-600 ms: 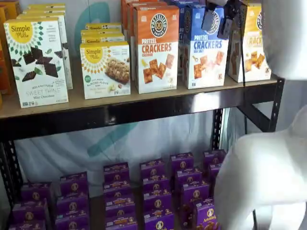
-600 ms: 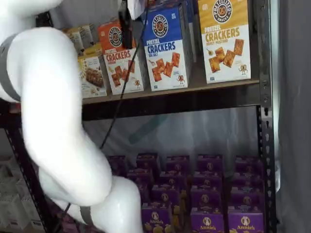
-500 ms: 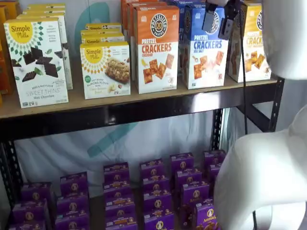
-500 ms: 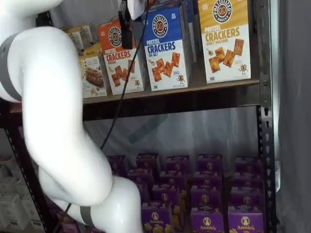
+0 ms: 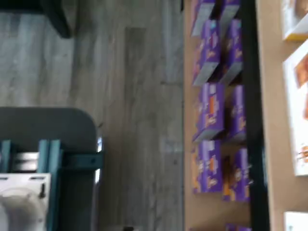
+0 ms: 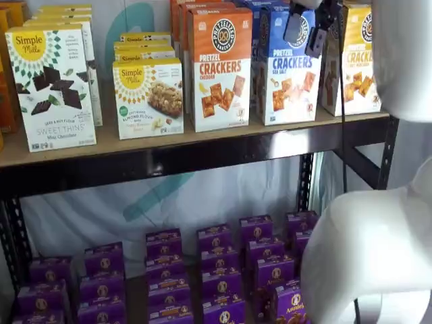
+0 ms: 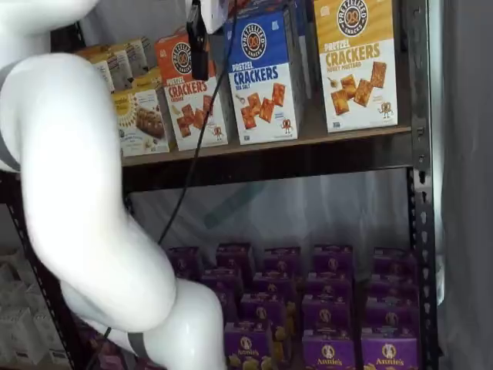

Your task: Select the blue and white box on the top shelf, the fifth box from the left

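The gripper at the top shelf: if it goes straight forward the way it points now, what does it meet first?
Most likely the blue and white box: the open gripper hangs just before its upper front. Depth is unclear, so how far apart they are cannot be told.

The top shelf (image 6: 202,158) shows three front Pretzel Crackers boxes: one orange-topped box (image 6: 219,67), one blue and white box (image 6: 290,67), one yellow-topped box (image 7: 356,62).

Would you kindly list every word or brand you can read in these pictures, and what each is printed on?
"PRETZEL CRACKERS SEA SALT": blue and white box.
"PRETZEL CRACKERS": orange-topped box.
"CRACKERS": yellow-topped box.
"Simple Mills", "SWEET THINS": tall white box.
"Simple Mills": low yellow box.
"Annie's": purple boxes.
Smaller print is too blurred; the wrist view shows nothing legible.
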You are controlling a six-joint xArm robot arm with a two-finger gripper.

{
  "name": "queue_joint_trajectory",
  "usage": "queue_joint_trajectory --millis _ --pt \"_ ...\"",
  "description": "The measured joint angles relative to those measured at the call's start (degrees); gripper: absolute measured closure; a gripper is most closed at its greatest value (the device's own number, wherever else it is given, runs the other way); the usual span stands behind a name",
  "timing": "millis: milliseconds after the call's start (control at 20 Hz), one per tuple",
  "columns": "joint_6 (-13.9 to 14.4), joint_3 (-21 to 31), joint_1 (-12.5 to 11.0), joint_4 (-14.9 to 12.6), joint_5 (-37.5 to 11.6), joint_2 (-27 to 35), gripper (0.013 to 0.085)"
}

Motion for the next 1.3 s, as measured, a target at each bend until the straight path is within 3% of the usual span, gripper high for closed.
queue_joint_trajectory --millis 300,600,750,850,1300 --pt "-1.05 1.14 -3.28 5.09 -6.47 -1.69 0.0130" --pt "-1.10 2.77 -4.25 7.62 -12.18 -3.43 0.0130" --pt "-1.29 6.18 -4.27 8.84 -18.84 -5.91 0.0130" --pt "-1.51 7.55 -4.05 9.00 -22.59 -6.79 0.0130" --pt "-2.53 4.73 -3.90 7.66 -25.47 -3.28 0.0130"
